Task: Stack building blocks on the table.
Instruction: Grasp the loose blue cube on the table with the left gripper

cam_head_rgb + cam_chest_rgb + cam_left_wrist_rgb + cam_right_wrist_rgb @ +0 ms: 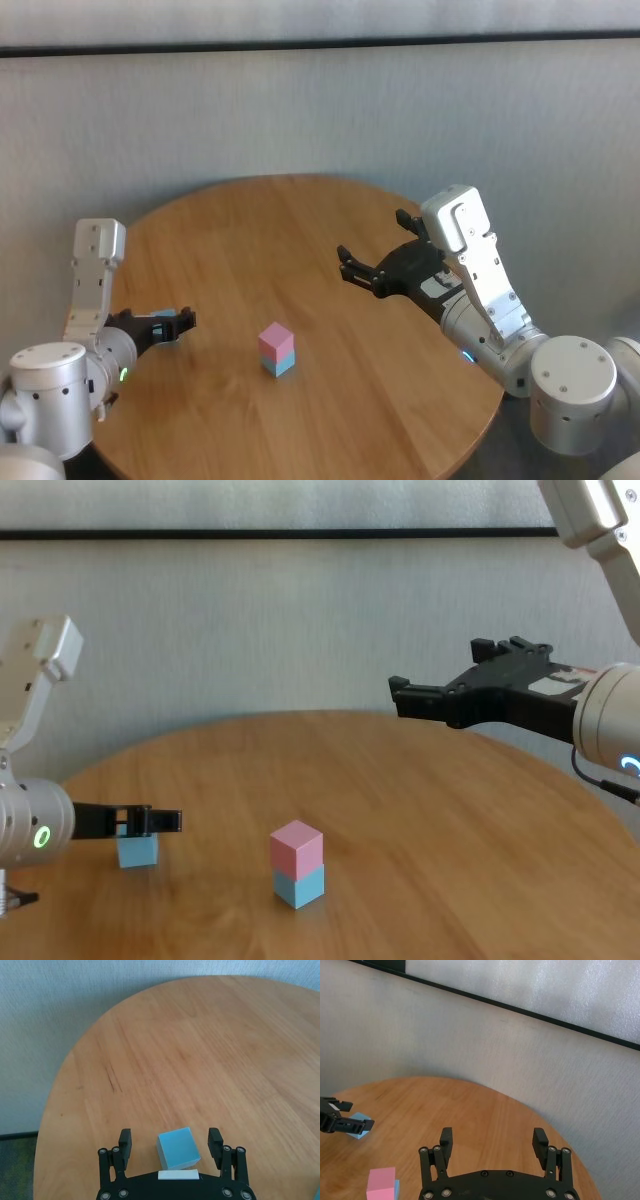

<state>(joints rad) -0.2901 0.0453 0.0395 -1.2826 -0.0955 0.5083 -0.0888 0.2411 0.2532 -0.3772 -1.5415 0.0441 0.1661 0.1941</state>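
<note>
Left hand (171, 1149) wide around blue cube (178, 1148); right hand (352, 271) wide, aloft

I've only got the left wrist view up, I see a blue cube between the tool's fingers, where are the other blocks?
Observer: A pink cube already sits on top of a second light blue cube, near the middle of the table.
Operator: Is my cube lifted or down?
Observer: The chest view shows the loose blue cube resting on the table, with the left tool open around it.
Operator: And the right arm?
Observer: The right tool is open and empty, raised above the table on the stack's right.
</note>
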